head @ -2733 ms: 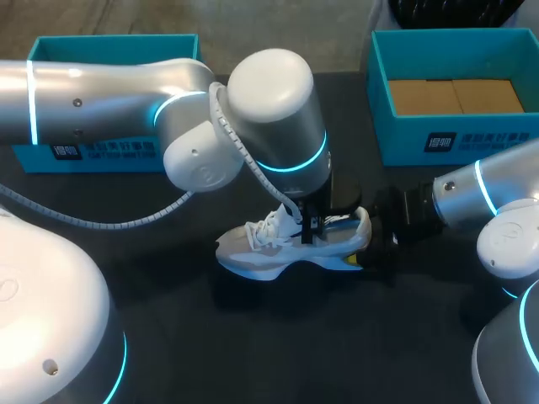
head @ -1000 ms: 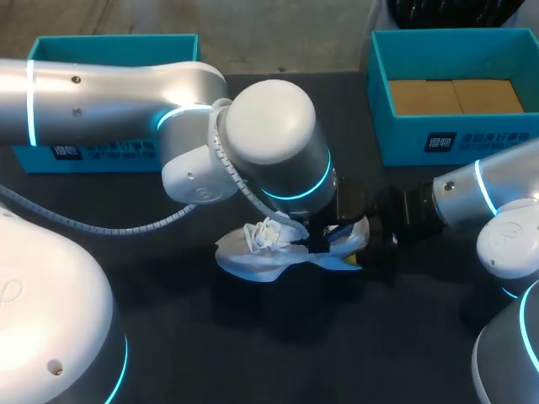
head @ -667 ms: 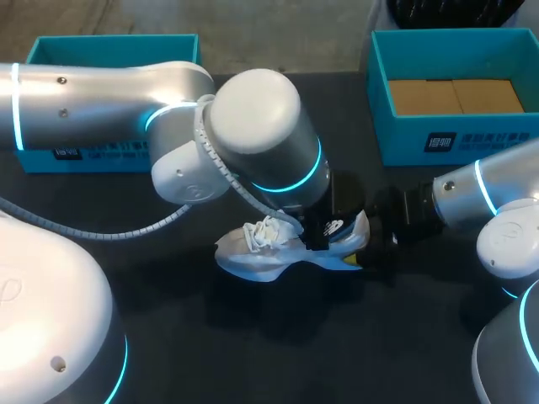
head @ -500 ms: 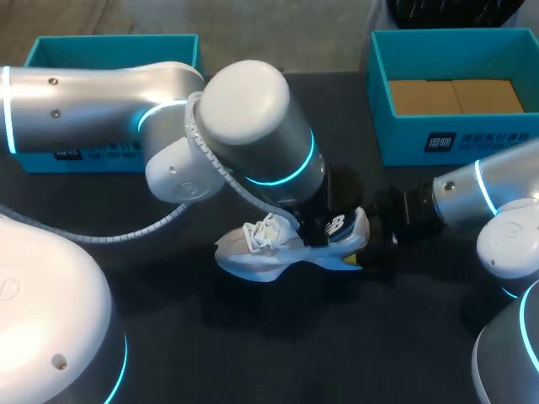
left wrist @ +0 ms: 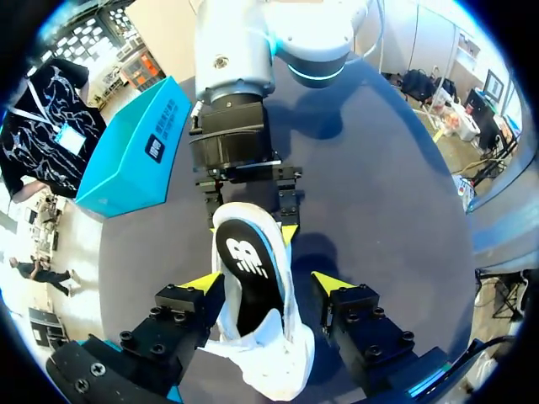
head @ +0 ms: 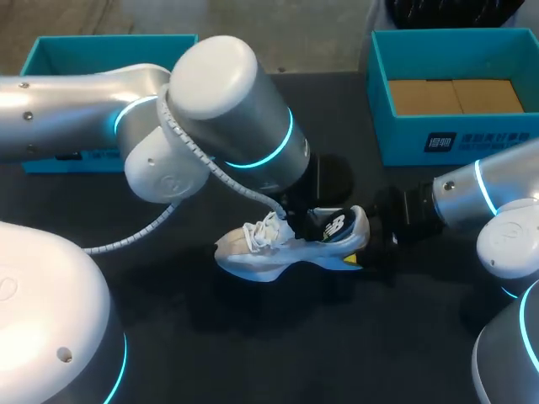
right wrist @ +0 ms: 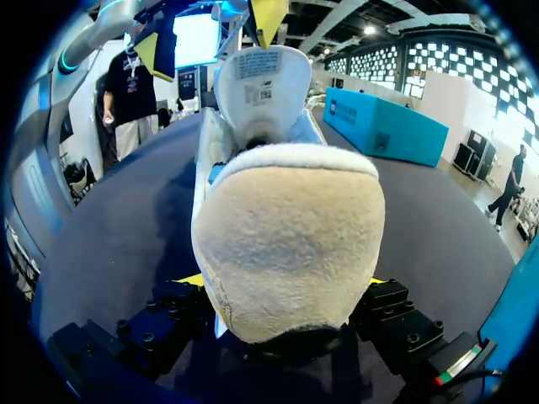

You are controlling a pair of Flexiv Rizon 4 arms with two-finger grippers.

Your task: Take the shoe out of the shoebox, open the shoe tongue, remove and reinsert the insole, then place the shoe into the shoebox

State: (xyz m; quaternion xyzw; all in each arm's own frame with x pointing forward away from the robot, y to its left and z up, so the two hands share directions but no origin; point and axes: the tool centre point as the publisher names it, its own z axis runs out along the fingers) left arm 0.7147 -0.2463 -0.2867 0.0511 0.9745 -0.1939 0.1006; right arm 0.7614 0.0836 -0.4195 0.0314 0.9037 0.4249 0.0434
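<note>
The shoe (head: 269, 252) lies lengthwise away from the right gripper (right wrist: 280, 295) clamping its heel, the left gripper (left wrist: 263, 282) open astride its collar

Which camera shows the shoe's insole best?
The left wrist view: it looks down into the shoe, showing most of the dark insole. The head view catches only its heel end. In the right wrist view the heel hides it.

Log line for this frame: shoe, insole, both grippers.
shoe: on table | insole: black, in shoe | right gripper: shut on heel | left gripper: open, astride shoe
</note>
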